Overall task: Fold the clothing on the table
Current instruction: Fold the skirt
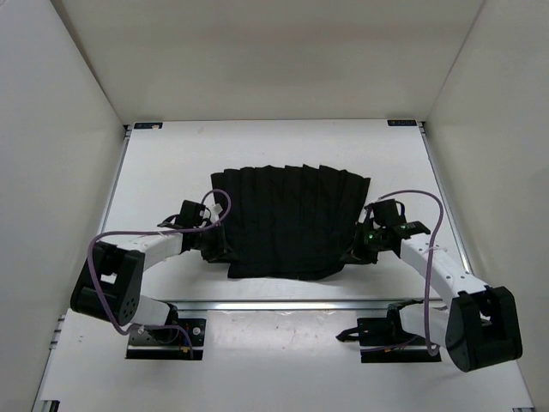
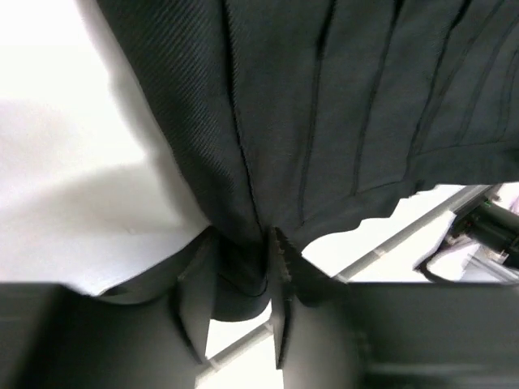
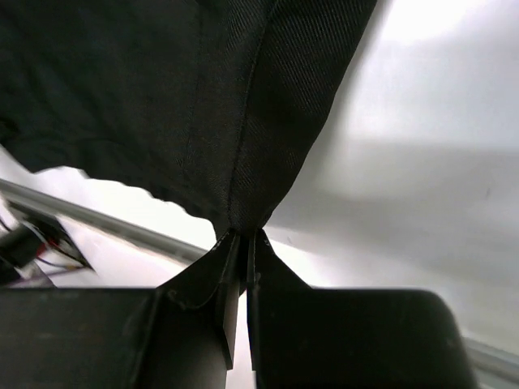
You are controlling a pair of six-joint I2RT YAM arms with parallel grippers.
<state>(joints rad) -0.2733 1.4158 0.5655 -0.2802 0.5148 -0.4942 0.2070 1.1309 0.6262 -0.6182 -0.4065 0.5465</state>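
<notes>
The clothing (image 1: 287, 219), a black pleated skirt-like garment, lies spread in a fan on the white table (image 1: 283, 146). My left gripper (image 1: 221, 247) is at its near left corner. In the left wrist view the left gripper (image 2: 242, 243) is shut on a bunched fold of the clothing (image 2: 324, 105), with the corner raised off the table (image 2: 65, 162). My right gripper (image 1: 354, 251) is at the near right corner. In the right wrist view the right gripper (image 3: 241, 237) pinches the edge of the clothing (image 3: 162, 97) tightly above the table (image 3: 422, 162).
A silvery metal rail (image 1: 292, 305) runs along the table's near edge, just in front of the garment's near hem. White walls (image 1: 51, 172) close in the left, right and far sides. Both arm bases (image 1: 163, 335) sit on black mounts below the rail.
</notes>
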